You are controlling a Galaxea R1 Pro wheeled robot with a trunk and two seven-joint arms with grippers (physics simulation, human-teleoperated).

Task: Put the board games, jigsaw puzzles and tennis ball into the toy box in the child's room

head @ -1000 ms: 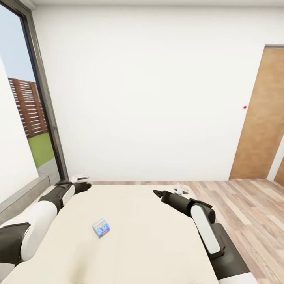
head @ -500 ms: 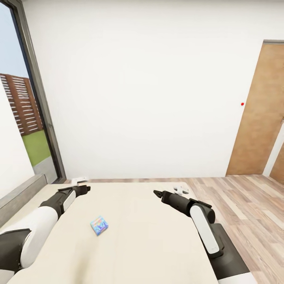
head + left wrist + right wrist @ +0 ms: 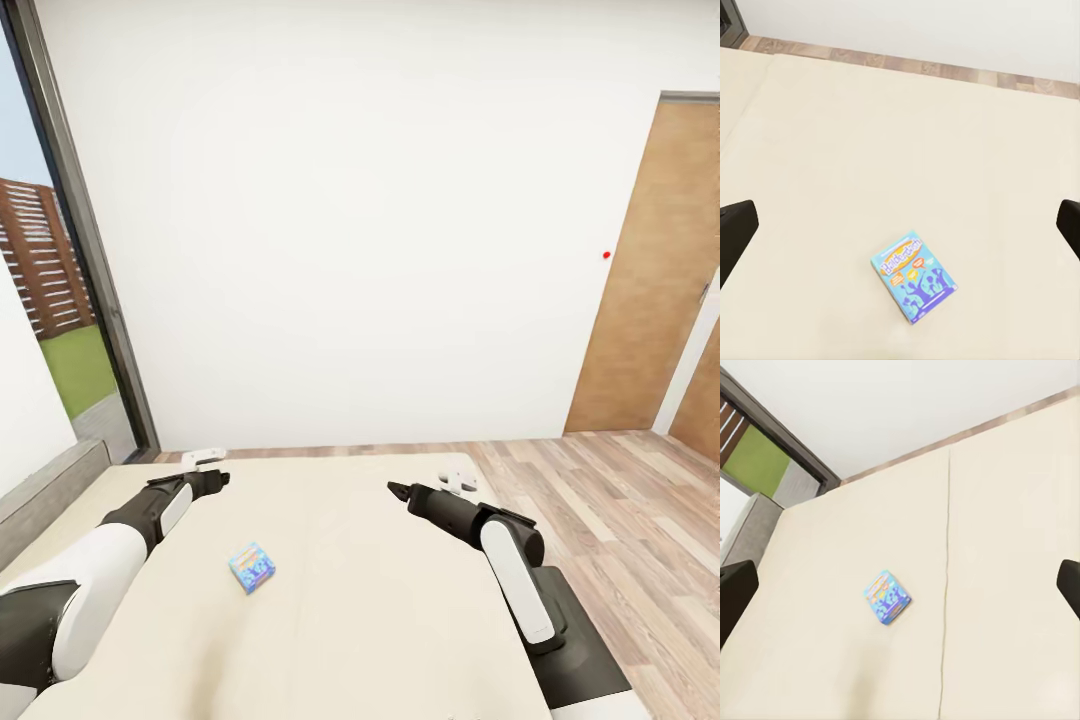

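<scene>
You see the small blue board game [image 3: 252, 567] lying flat on the beige bed [image 3: 360, 620], closer to your left arm. Your left gripper [image 3: 203, 461] hangs above the bed's far edge with its fingers spread wide apart and holds nothing. Your right gripper [image 3: 458, 481] hangs there too, also spread wide and empty. Both are well apart from the game.

Plain white wall [image 3: 350, 220] straight ahead, brown wooden door [image 3: 655, 290] at the right with a small red dot [image 3: 606, 255] on the wall just beside it, brown slatted fence [image 3: 40, 255] and green lawn [image 3: 75, 365] outside.
</scene>
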